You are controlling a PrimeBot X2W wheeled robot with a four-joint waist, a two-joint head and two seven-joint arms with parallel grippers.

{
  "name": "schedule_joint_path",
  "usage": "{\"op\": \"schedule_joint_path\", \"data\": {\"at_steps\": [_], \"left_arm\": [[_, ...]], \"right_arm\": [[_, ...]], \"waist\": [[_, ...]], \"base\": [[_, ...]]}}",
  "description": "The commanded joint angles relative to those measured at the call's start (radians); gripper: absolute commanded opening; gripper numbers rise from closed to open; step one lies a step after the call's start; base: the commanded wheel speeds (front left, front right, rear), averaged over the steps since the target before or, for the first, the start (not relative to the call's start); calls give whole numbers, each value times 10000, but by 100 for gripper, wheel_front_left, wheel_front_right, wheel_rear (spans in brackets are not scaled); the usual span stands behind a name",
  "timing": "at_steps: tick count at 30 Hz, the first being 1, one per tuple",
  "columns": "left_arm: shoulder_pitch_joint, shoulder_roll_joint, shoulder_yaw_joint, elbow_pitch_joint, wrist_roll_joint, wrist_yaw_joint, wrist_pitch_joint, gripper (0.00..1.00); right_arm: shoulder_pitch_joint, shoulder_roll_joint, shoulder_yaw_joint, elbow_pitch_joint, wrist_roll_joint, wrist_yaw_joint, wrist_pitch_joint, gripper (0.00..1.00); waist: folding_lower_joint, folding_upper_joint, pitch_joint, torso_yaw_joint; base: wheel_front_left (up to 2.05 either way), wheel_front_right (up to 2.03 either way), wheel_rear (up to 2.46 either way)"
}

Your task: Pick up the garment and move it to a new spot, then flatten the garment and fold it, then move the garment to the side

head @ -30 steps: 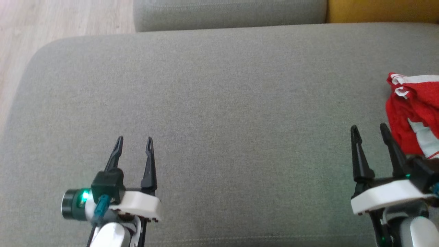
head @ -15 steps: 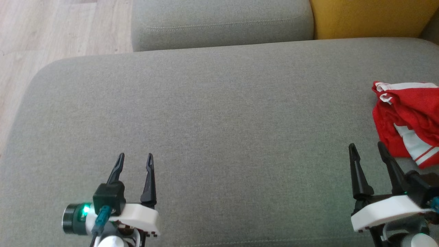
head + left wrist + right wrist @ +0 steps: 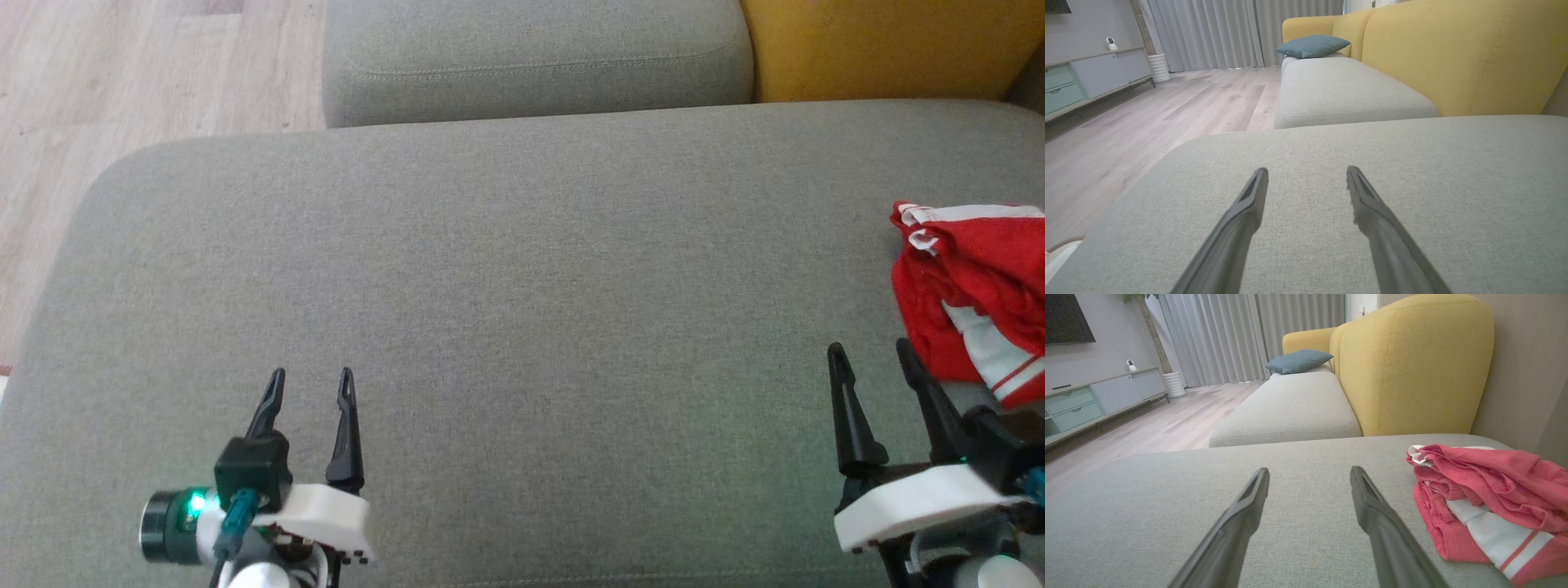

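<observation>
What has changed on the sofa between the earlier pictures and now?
The whole head picture shifted, so the camera moved, not the things. Nothing was taken or let go. The left claw and right claw stay open above the sofa seat, and the red garment lies crumpled, untouched.

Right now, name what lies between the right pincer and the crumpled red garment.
Bare grey fabric cushion separates right pincer from garment, per right wrist view.

A wide grey seat cushion (image 3: pixel 522 269) is spreading across the head view. 1 crumpled red garment (image 3: pixel 976 278) with white stripes is lying directly on it, toward its right side. Beyond it, a 2nd grey cushion (image 3: pixel 531 57) is sitting beside the yellow backrest (image 3: pixel 882 45) and carrying a teal pillow (image 3: pixel 1312 45) at its far end. A pale wooden floor (image 3: pixel 122 98) is running along the left.
</observation>
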Motion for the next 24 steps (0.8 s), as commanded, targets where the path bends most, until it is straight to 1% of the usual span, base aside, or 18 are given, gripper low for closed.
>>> {"op": "schedule_joint_path", "data": {"at_steps": [1,19,20,22,24], "left_arm": [[-241,189,437,-308,-42,64,-3,100],[-217,288,326,-306,-86,191,143,100],[177,89,-37,43,-5,158,129,0],[235,29,-79,269,-45,152,129,0],[249,5,-16,218,-276,103,154,0]], "right_arm": [[-198,-40,255,-320,65,37,-4,100],[-212,-40,304,-334,166,37,48,100],[0,2,40,54,94,0,9,0],[19,2,58,340,133,0,-1,0],[6,-1,72,357,376,1,-22,0]], "waist": [[0,-1,-1,-2],[0,-1,-18,18],[0,-1,-19,16],[0,-1,-19,16],[0,-1,-15,15]], "base": [[0,0,0],[0,0,0],[0,0,0],[0,0,0],[0,0,0]]}}
